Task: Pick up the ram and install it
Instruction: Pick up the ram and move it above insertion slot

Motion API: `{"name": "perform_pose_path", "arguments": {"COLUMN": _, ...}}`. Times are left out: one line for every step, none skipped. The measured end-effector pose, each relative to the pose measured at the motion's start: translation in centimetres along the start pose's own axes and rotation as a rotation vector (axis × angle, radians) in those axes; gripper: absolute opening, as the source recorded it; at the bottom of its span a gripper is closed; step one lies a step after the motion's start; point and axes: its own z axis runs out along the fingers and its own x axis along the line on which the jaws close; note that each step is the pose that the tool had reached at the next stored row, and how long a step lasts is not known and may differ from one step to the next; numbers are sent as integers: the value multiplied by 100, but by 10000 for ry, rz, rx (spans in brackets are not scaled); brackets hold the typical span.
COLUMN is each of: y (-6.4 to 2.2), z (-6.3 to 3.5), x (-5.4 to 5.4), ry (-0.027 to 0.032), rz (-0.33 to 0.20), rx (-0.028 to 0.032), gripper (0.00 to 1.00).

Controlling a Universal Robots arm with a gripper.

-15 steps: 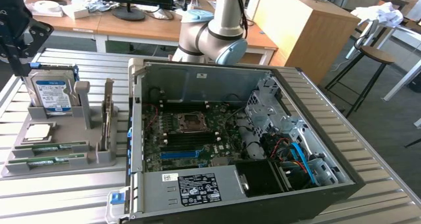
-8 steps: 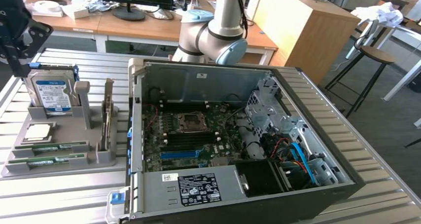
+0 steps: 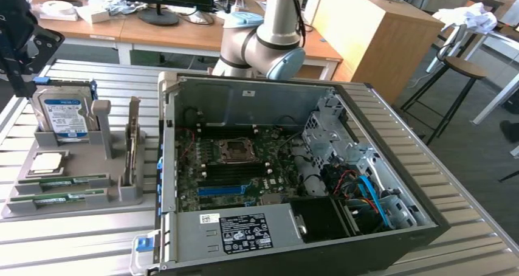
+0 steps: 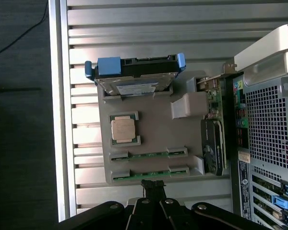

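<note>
Two ram sticks stand on edge in slots of the grey tray point(image 3: 81, 212): one ram point(image 3: 65, 180) point(image 4: 149, 154) and a second ram point(image 3: 58, 198) point(image 4: 149, 173) closer to the tray's edge. Both are thin green boards. In the wrist view my gripper point(image 4: 153, 188) looks down on the tray from high above, its black fingers shut together with nothing between them, pointing at the edge beside the second stick. It touches neither stick. The open computer case point(image 3: 284, 166) shows its motherboard with dark memory slots point(image 3: 235, 166).
On the tray also sit a hard drive with blue rails point(image 3: 65, 115) point(image 4: 134, 79), a processor chip point(image 3: 47, 162) point(image 4: 124, 129) and an upright expansion card point(image 3: 132, 142) point(image 4: 213, 129). The arm's grey joint point(image 3: 271, 48) stands behind the case. A black shape point(image 3: 20, 45) hangs at the exterior view's left edge.
</note>
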Motion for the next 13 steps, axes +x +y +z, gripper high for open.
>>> {"name": "perform_pose_path", "arguments": {"y": 0, "z": 0, "x": 0, "ry": 0, "rz": 0, "rx": 0, "gripper": 10}}
{"name": "perform_pose_path", "arguments": {"y": 0, "z": 0, "x": 0, "ry": -1, "rz": 0, "rx": 0, "gripper": 10}}
{"name": "perform_pose_path", "arguments": {"y": 0, "z": 0, "x": 0, "ry": 0, "rz": 0, "rx": 0, "gripper": 10}}
{"name": "perform_pose_path", "arguments": {"y": 0, "z": 0, "x": 0, "ry": 0, "rz": 0, "rx": 0, "gripper": 10}}
{"name": "perform_pose_path", "arguments": {"y": 0, "z": 0, "x": 0, "ry": -1, "rz": 0, "rx": 0, "gripper": 10}}
{"name": "perform_pose_path", "arguments": {"y": 0, "z": 0, "x": 0, "ry": 0, "rz": 0, "rx": 0, "gripper": 10}}
{"name": "perform_pose_path", "arguments": {"y": 0, "z": 0, "x": 0, "ry": 0, "rz": -1, "rx": 0, "gripper": 10}}
{"name": "perform_pose_path", "arguments": {"y": 0, "z": 0, "x": 0, "ry": 0, "rz": 0, "rx": 0, "gripper": 10}}
{"name": "perform_pose_path", "arguments": {"y": 0, "z": 0, "x": 0, "ry": 0, "rz": 0, "rx": 0, "gripper": 10}}
{"name": "perform_pose_path", "arguments": {"y": 0, "z": 0, "x": 0, "ry": 0, "rz": 0, "rx": 0, "gripper": 10}}
{"name": "perform_pose_path", "arguments": {"y": 0, "z": 0, "x": 0, "ry": 0, "rz": -1, "rx": 0, "gripper": 10}}
{"name": "perform_pose_path", "arguments": {"y": 0, "z": 0, "x": 0, "ry": 0, "rz": -18, "rx": 0, "gripper": 10}}
{"name": "perform_pose_path", "arguments": {"y": 0, "z": 0, "x": 0, "ry": 3, "rz": -62, "rx": -1, "gripper": 10}}
